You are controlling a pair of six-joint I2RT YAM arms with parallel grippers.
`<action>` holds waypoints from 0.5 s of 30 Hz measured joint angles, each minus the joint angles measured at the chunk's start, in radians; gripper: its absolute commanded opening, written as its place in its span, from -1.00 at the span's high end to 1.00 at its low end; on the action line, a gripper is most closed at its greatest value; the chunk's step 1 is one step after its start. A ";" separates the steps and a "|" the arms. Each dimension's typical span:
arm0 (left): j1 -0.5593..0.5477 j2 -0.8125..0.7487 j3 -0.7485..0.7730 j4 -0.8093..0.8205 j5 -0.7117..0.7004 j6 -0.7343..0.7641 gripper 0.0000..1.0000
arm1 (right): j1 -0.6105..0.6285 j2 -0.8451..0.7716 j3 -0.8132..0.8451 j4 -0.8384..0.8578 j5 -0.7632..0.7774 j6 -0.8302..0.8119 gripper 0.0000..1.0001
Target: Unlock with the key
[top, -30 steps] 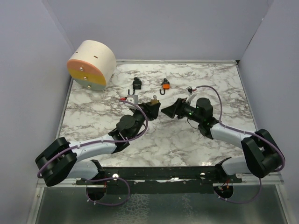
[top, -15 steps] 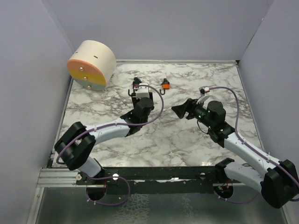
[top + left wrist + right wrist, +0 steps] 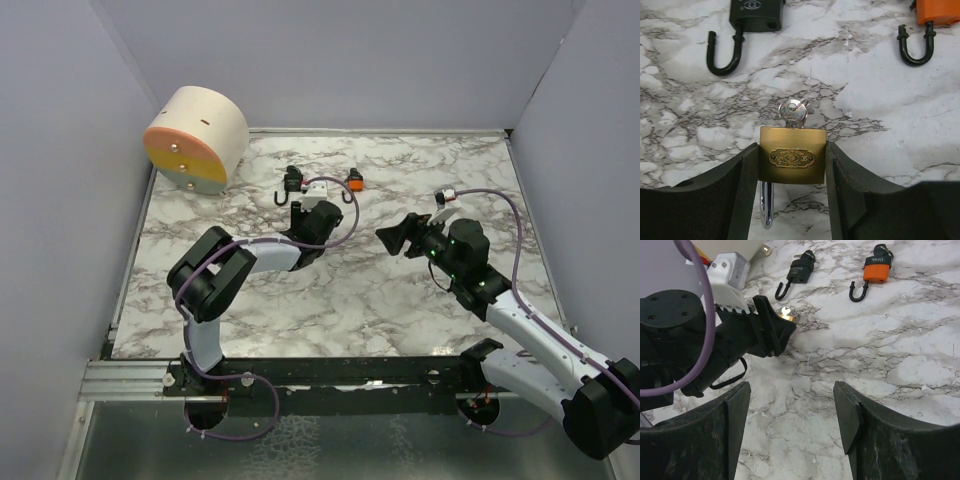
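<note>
The brass padlock (image 3: 792, 161) is clamped by its sides between the fingers of my left gripper (image 3: 792, 150), just above the marble table (image 3: 880, 100). A silver key (image 3: 792, 112) sticks out of its far end, and its steel shackle (image 3: 766, 205) hangs toward the camera. From above, the left gripper (image 3: 320, 208) sits at the table's far middle and covers the lock. My right gripper (image 3: 395, 235) hovers to its right, open with nothing between its fingers, facing the left gripper (image 3: 762, 332) and the key's glint (image 3: 786, 311). Marble shows between the right gripper's (image 3: 792, 415) fingers.
A black padlock (image 3: 292, 182) and an orange padlock (image 3: 354, 182) lie with open shackles just beyond the left gripper. A cream cylinder with an orange and green face (image 3: 195, 138) stands at the far left corner. Grey walls close the table on three sides.
My left arm has lowered the brass padlock toward the table. My right gripper has drawn back to the right, so the two grippers now stand apart.
</note>
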 measured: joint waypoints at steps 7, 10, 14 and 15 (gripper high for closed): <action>0.000 0.108 0.074 0.002 0.105 -0.048 1.00 | 0.000 0.000 0.001 -0.003 0.008 -0.012 -0.36; 0.000 0.143 0.100 0.003 0.135 -0.063 1.00 | 0.000 0.000 0.001 -0.003 0.010 -0.013 -0.36; 0.002 0.178 0.142 0.007 0.154 -0.075 1.00 | 0.000 0.000 0.001 -0.003 0.011 -0.015 -0.36; 0.002 0.187 0.153 0.009 0.158 -0.078 1.00 | -0.001 0.000 0.001 -0.003 0.011 -0.017 -0.36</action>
